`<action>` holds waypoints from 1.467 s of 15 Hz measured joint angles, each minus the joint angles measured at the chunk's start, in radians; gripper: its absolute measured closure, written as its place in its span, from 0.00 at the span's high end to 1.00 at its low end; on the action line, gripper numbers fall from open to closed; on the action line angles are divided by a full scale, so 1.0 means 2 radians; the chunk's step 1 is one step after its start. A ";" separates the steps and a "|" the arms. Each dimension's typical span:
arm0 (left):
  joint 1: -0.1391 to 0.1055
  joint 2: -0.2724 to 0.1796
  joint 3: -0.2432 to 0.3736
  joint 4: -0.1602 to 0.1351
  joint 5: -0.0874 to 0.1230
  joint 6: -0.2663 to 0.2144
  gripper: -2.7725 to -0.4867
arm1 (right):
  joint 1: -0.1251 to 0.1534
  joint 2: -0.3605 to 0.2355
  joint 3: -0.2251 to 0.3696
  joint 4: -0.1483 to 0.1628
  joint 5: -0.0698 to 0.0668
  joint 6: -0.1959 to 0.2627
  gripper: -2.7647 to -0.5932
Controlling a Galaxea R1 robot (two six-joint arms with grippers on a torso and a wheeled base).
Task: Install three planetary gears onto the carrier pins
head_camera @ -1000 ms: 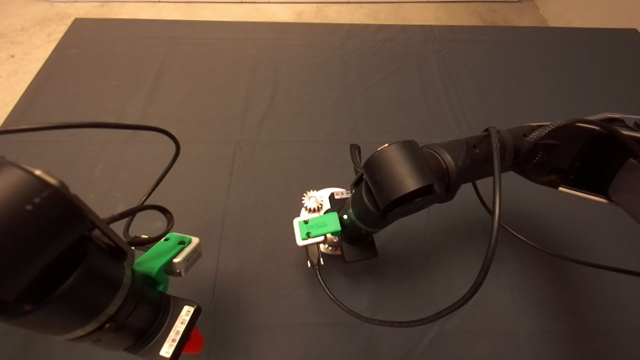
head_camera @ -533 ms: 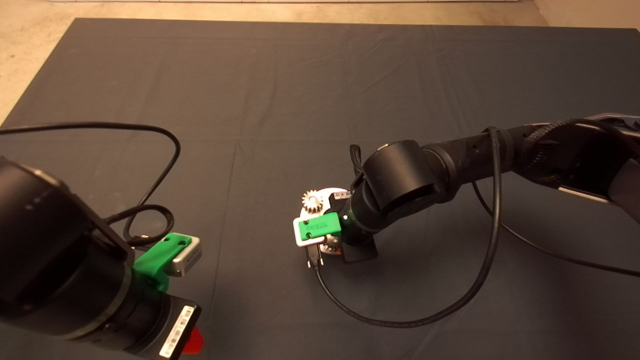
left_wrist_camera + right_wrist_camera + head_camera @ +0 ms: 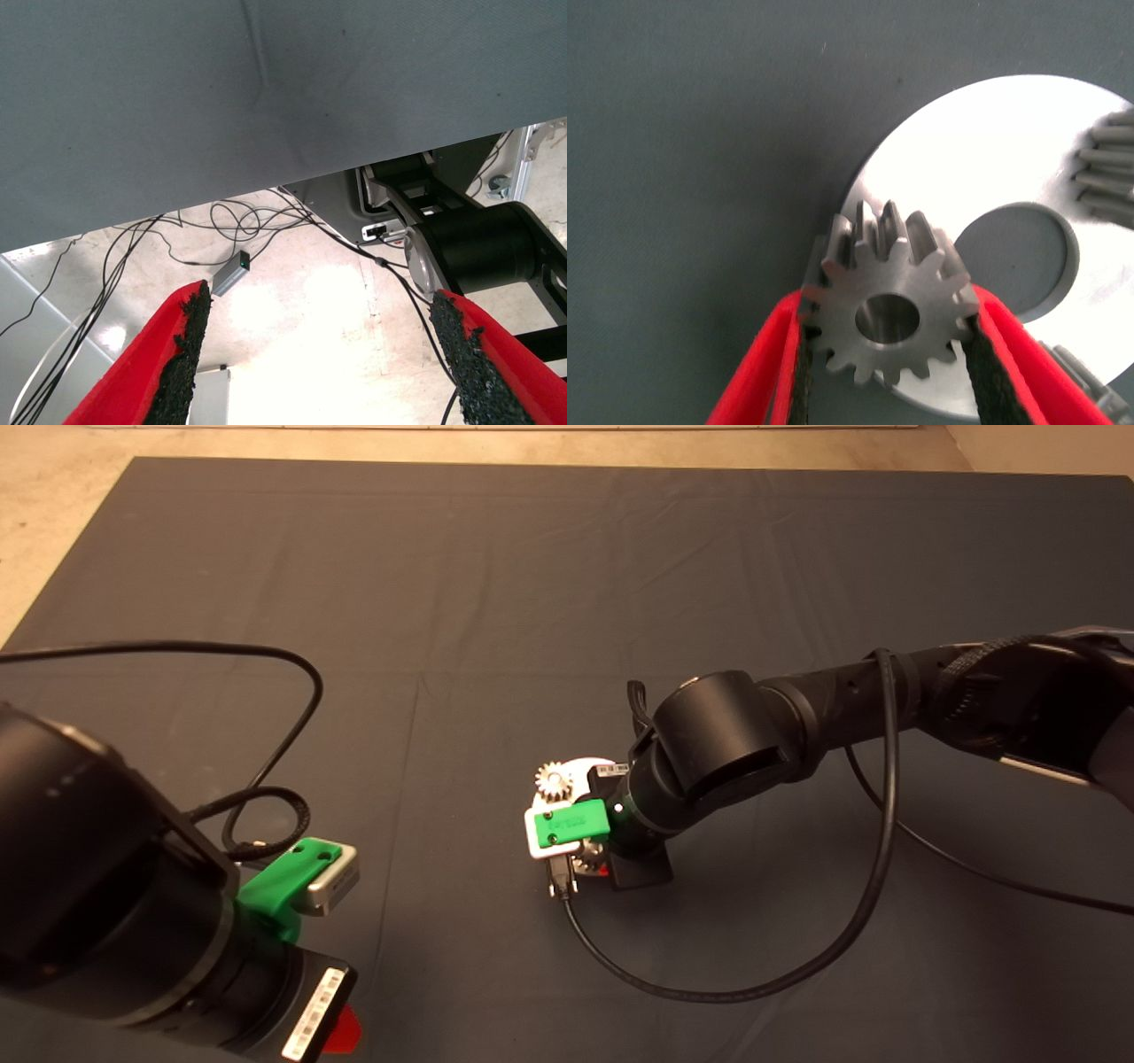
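The gear [image 3: 890, 310] in play sits pinched flat between the two red fingers [image 3: 757, 376] of the right end effector [image 3: 890, 354], centre hole facing the wrist camera, hanging over the edge of the white disc [image 3: 983, 168]. Whether it touches the disc I can't tell. No pin shows through its hole.

The disc lies on the mat [image 3: 532, 584] a bit right of centre and toward 6 o'clock in the head view, with its big central hole [image 3: 1014, 252] just past the held gear. A second gear [image 3: 553, 780] sits on the disc at its 10 o'clock edge in the head view, and it's the one poking in at the side of the right wrist view [image 3: 1107, 168]. A third gear [image 3: 1085, 376] peeks out beside the finger, mostly hidden.

The right arm [image 3: 797, 717] comes in from 3 o'clock and covers most of the disc from above, its cable [image 3: 709, 992] looping on the mat toward 6 o'clock.

The left end effector [image 3: 323, 354] is parked at 7 o'clock, fingers [image 3: 182, 354] spread wide with nothing between them, floor and cables [image 3: 221, 221] showing past the mat edge.
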 joint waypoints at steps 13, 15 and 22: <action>0.000 0.000 0.000 0.000 0.000 0.001 0.55 | 0.000 0.004 0.006 0.012 -0.012 0.000 0.21; 0.000 0.000 0.000 0.000 0.000 0.001 0.55 | 0.000 0.004 0.006 0.015 -0.013 0.000 0.21; 0.000 0.000 0.000 0.000 0.000 0.001 0.55 | 0.000 0.001 0.006 0.016 -0.010 -0.013 0.21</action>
